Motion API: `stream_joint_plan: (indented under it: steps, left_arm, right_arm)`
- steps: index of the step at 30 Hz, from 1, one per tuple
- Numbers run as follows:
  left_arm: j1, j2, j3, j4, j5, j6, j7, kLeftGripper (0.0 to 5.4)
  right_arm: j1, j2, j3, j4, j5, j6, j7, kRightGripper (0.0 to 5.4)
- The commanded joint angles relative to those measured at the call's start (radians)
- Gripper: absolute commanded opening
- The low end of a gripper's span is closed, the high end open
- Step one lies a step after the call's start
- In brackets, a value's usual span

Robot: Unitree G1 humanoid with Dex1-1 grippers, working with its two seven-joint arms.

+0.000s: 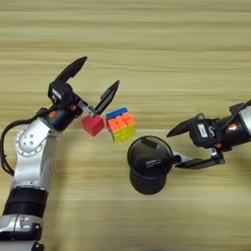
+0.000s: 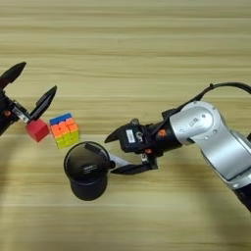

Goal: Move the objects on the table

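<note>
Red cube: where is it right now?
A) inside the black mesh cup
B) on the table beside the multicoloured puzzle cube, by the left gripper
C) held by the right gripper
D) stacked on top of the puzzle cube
B: the red cube sits on the table just left of the puzzle cube, by the open left gripper.

Light-wood table (image 1: 147, 44) with horizontal plank grain filling the view, apparently under soft, even light.

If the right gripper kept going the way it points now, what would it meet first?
Probably the black mesh cup: the right gripper points left, fingers open, lower fingertip already at the cup's rim. Contact can't be confirmed from above.
</note>
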Motion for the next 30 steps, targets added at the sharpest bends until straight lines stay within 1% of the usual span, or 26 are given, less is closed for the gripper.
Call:
stream_joint_plan:
  steps: [1,4,6,14,19,23,30]
  left_arm:
    - [0.004,0.005,-0.004,-0.004,0.010,0.009,0.002,5.40]
    - [0.004,0.004,-0.004,-0.001,0.010,0.007,0.002,5.40]
    - [0.004,0.004,-0.005,0.001,0.011,0.007,0.001,5.40]
    - [0.000,0.008,-0.002,0.005,0.007,0.007,-0.004,5.40]
    - [-0.002,0.012,0.001,0.006,0.005,0.008,-0.006,5.40]
    - [-0.004,0.016,0.003,0.005,0.003,0.011,-0.009,5.40]
    - [-0.010,0.022,0.009,0.016,-0.005,0.011,-0.021,5.40]
  right_arm:
    - [-0.025,-0.003,-0.026,-0.010,0.007,0.003,-0.007,3.94]
    - [-0.016,-0.003,-0.042,-0.004,0.013,0.002,-0.014,4.23]
    - [-0.004,-0.003,-0.056,0.001,0.018,-0.002,-0.022,4.52]
    - [0.040,-0.004,-0.113,0.000,0.054,-0.008,-0.057,5.37]
    - [0.100,0.001,-0.150,0.019,0.066,-0.028,-0.089,5.37]
    - [0.161,0.006,-0.183,0.031,0.078,-0.052,-0.121,5.37]
    - [0.207,0.021,-0.199,0.070,0.080,-0.083,-0.162,5.37]
